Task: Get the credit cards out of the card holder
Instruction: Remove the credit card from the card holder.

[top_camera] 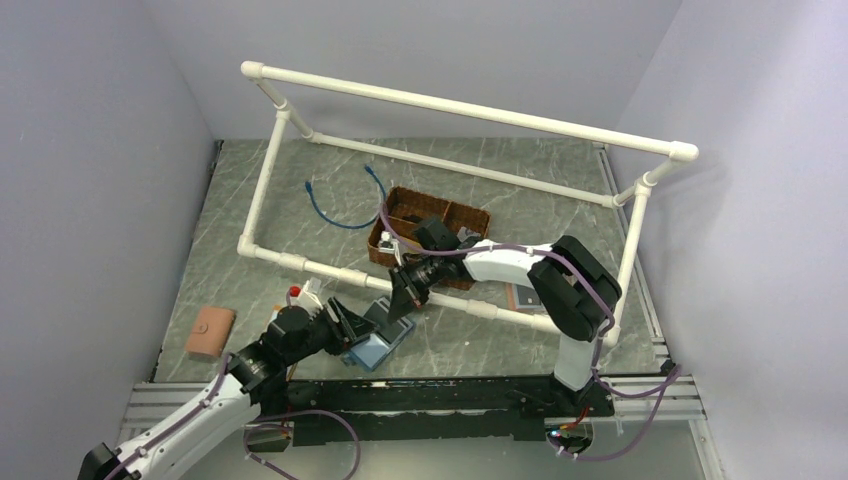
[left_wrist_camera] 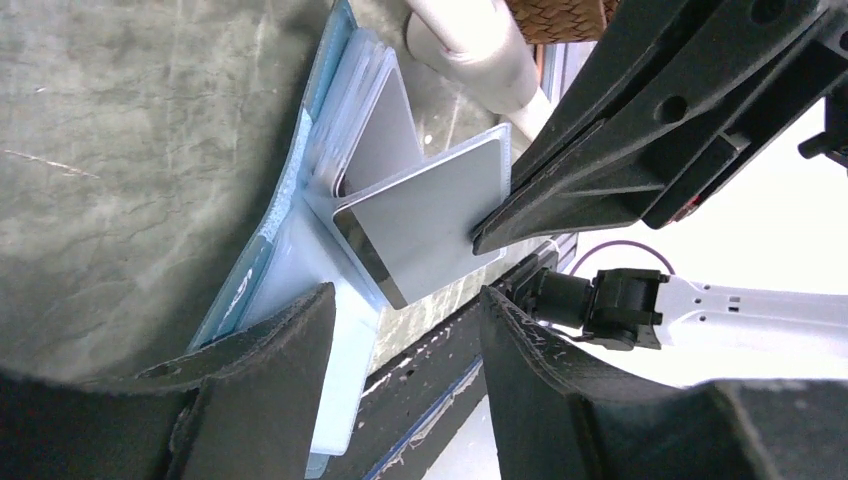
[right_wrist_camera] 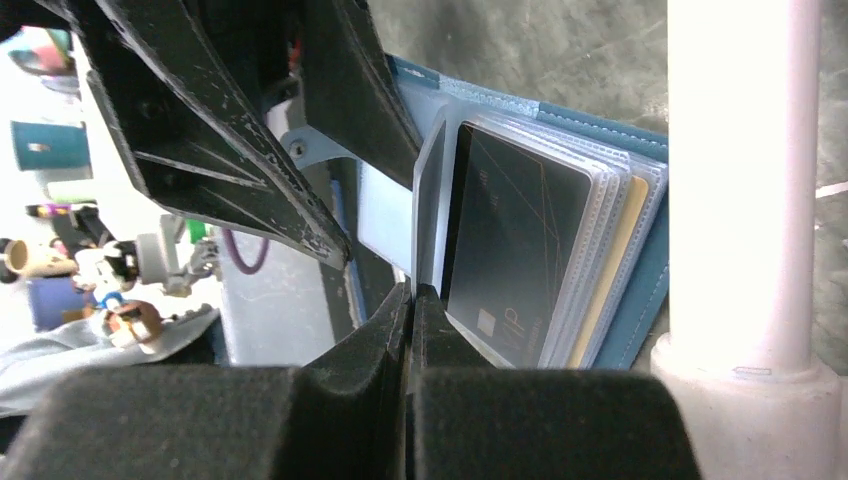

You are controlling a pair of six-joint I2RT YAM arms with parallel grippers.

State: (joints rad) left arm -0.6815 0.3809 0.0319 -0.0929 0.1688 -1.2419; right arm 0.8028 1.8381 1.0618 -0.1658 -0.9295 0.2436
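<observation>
TABLE-TOP CARD PULL: At the far left of the overhead view, an orange-tan holder (top_camera: pixel 210 332) lies apart from the action on the marbled table (top_camera: pixel 480 340). Just right of it, low in the frame, the left gripper (top_camera: pixel 348 325) straddles the near end of the slate-blue card holder (top_camera: pixel 380 348) with its jaws apart, apparently to steady the holder against the pull. Whether the jaws actually press on it cannot be told. The holder lies open beside the white pipe frame (top_camera: pixel 330 268), its clear sleeves fanned. At centre, the right gripper (right_wrist_camera: pixel 411 300) has its jaws pressed together on the edge of a raised clear sleeve with a grey credit card (left_wrist_camera: pixel 430 220) still inside it. A dark credit card (right_wrist_camera: pixel 510 240) sits sleeved beside it. A wicker basket (top_camera: pixel 440 215) stands behind.
</observation>
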